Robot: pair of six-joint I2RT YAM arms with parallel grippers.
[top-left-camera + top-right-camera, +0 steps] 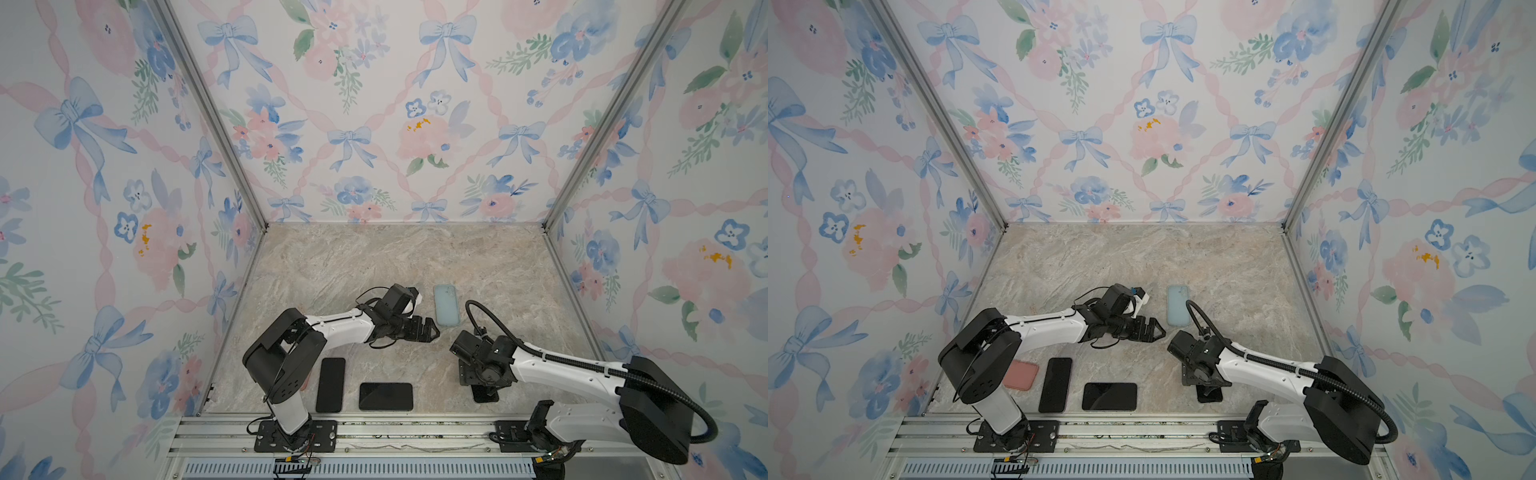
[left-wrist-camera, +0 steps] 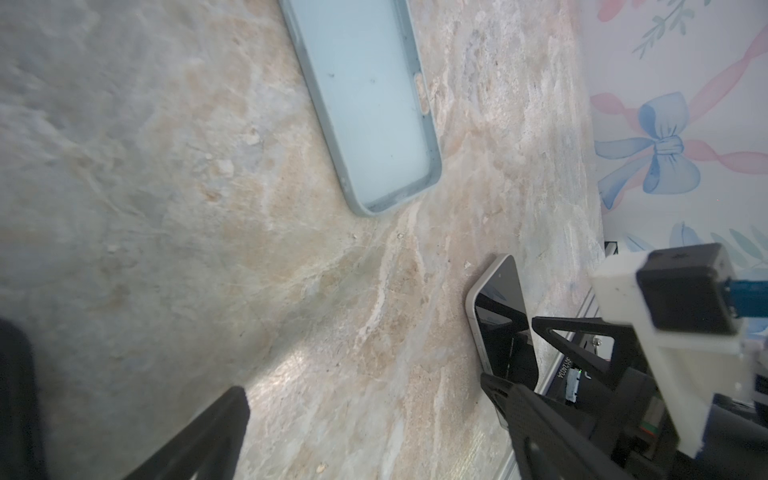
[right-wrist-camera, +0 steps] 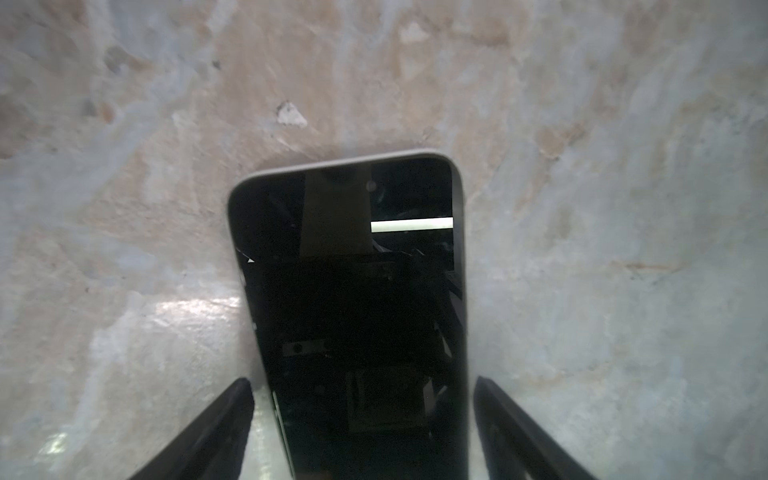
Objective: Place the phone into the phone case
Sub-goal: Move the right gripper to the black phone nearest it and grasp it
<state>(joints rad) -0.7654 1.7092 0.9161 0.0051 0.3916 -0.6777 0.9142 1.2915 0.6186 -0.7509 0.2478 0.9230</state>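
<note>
- Nearest you is the front rail [image 1: 415,432], where both arm bases are bolted. Just behind it a spare handset [image 1: 331,384] lies front to back. A second spare handset [image 1: 385,397] lies crosswise beside it. Both are screen up, close together but not touching.
- A pink case [image 1: 1020,374] sits by the left arm's shoulder, near the left wall.
- The phone [image 3: 353,270] lies flat on the table [image 1: 395,266], screen up. It is to the right of the handsets, under the right arm's wrist and near the front edge.
- The phone case [image 1: 446,305] lies mid-table, open side up, with its long axis running front to back, well apart from the phone. You have bare table behind it and out to both side walls. The right arm's cable [image 1: 497,323] arcs just beside its near right corner.
- Your right fingers [image 3: 216,432] point down and are spread, one along each long edge of the phone. Only slivers of table show between them and the edges, so I cannot tell whether they touch. The phone is not lifted.
- Your left fingers [image 2: 212,440] are spread wide and empty, above the table. They are just short of the case's near end and slightly to its left.
</note>
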